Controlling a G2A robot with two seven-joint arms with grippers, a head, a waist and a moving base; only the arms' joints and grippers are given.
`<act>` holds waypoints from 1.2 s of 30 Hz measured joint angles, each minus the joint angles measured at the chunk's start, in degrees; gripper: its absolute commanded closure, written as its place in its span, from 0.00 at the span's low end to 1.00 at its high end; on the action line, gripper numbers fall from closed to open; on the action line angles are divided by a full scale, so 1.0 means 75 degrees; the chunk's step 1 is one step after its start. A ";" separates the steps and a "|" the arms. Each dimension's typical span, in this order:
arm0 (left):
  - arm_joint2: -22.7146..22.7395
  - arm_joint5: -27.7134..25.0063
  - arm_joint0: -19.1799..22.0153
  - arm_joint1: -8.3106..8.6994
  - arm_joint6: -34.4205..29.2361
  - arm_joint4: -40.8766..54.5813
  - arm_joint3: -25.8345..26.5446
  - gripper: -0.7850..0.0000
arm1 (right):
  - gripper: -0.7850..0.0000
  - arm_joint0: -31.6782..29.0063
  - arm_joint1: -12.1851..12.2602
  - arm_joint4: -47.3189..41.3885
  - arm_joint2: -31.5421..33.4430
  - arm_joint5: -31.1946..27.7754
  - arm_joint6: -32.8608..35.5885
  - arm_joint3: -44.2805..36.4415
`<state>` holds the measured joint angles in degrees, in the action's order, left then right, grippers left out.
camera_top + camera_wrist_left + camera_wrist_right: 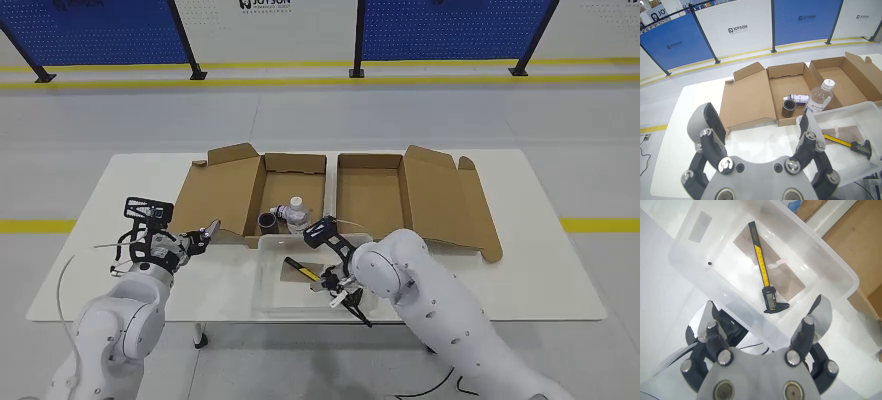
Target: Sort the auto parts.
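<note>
A digital caliper (762,264) with a yellow scale lies in the clear plastic bin (831,253), also seen in the top view as the caliper (300,270). My right gripper (764,305) hangs open over the bin's near wall, just above the caliper's display head, holding nothing. My left gripper (759,117) stands open and empty above the table, left of the bin and in front of the left cardboard box (745,98). That box holds a black cylinder (788,108), a spray can (797,98) lying down and a clear bottle (820,98).
A second open cardboard box (370,200) sits to the right of the first, with nothing in it. Both boxes have flaps folded outward. The bin (265,290) stands at the table's front edge. Bare white table (120,200) lies at the left.
</note>
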<state>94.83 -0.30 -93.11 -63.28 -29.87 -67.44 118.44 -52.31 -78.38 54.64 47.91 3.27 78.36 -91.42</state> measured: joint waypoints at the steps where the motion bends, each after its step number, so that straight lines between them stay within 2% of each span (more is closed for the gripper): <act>1: 0.0000 0.0000 0.0000 0.0000 0.0000 0.0000 0.0000 0.00 | 0.00 0.0029 0.0009 -0.0083 0.0058 -0.0144 -0.0020 0.0114; 5: 0.0000 0.0000 0.0000 0.0000 0.0000 0.0000 0.0000 0.00 | 0.00 0.0163 0.0070 -0.0211 0.0316 -0.0711 0.0010 0.0430; 21: 0.0000 0.0000 0.0000 0.0000 0.0000 0.0000 0.0000 0.00 | 0.00 0.0095 0.0081 -0.0121 0.0296 -0.0788 -0.0170 0.0401; 26: 0.0000 0.0000 0.0000 0.0000 0.0000 0.0000 0.0000 0.00 | 0.00 0.0149 0.0010 0.0030 -0.0135 -0.0942 -0.0215 0.0424; 33: 0.0000 0.0000 0.0000 0.0000 0.0000 0.0000 0.0000 0.00 | 0.00 0.0439 -0.0235 0.0236 -0.0912 -0.0415 -0.0196 0.0919; 36: 0.0000 0.0000 0.0000 0.0000 0.0000 0.0000 0.0000 0.00 | 0.17 0.0547 -0.0314 0.0246 -0.1067 -0.0240 -0.0167 0.1206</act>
<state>94.83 -0.30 -93.11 -63.28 -29.87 -67.44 118.44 -48.21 -80.73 56.49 39.91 1.46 77.11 -82.38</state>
